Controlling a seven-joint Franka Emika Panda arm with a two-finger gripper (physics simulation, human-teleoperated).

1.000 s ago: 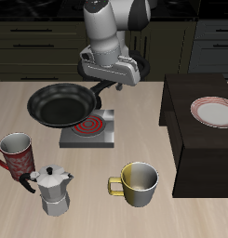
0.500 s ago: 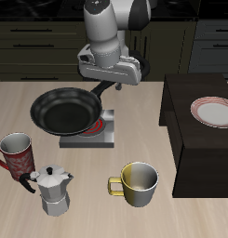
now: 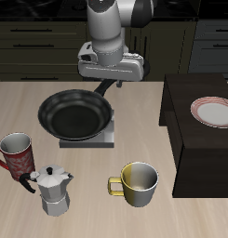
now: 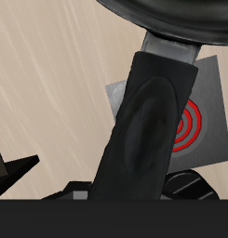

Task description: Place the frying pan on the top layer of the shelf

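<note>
The black frying pan (image 3: 76, 114) hangs in the air over the grey burner plate (image 3: 104, 138), held by its long handle (image 3: 106, 87). My gripper (image 3: 113, 78) is shut on that handle, above the table's middle. In the wrist view the thick black handle (image 4: 143, 116) runs from my fingers toward the pan's rim (image 4: 176, 19), with the burner's red coil (image 4: 188, 130) below it. The dark brown shelf (image 3: 185, 112) stands beside the pan, toward the table's side edge, with its flat top lower than my gripper.
A white plate with a red rim (image 3: 215, 112) lies on the shelf's top. A red mug (image 3: 17, 153), a silver moka pot (image 3: 53, 190) and a yellow and white mug (image 3: 137, 181) stand near the table's front edge. Dark cabinets line the back.
The pan has shifted toward the shelf with my gripper; it now covers the burner's red coil in the exterior view.
</note>
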